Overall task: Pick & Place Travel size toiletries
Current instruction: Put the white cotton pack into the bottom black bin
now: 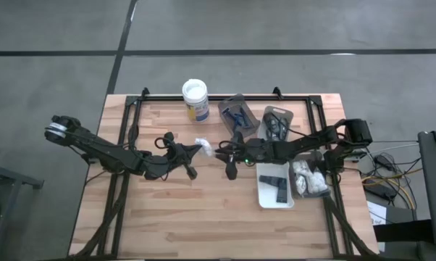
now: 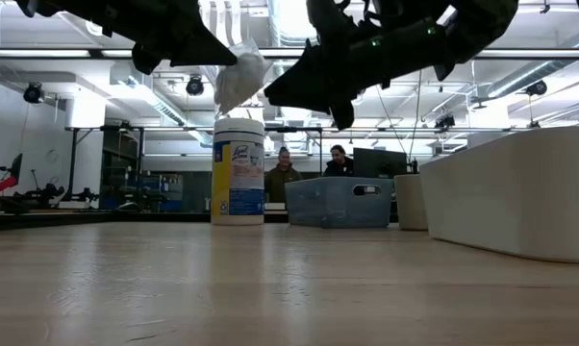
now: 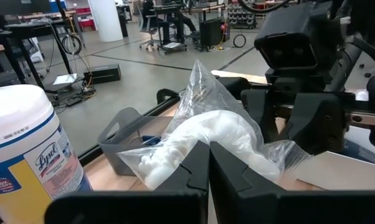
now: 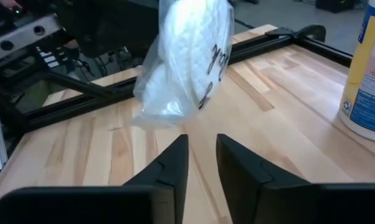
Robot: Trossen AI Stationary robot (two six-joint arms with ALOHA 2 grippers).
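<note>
Wooden table (image 1: pixel 182 217) carrying a white-lidded tub (image 1: pixel 195 98) at its far edge; right of the tub, two grey trays (image 1: pixel 238 114) (image 1: pixel 277 122); nearer, a white tray beside bagged white packets.

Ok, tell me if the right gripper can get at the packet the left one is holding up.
Probably yes: the white packet hangs from the left gripper above the table, and the right gripper faces it with nothing between them.

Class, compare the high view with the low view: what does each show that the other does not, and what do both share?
Only the high view shows the white tray holding black tubes. Only the low view shows two seated people in the room behind. Both show the white-lidded tub and the packet aloft.
</note>
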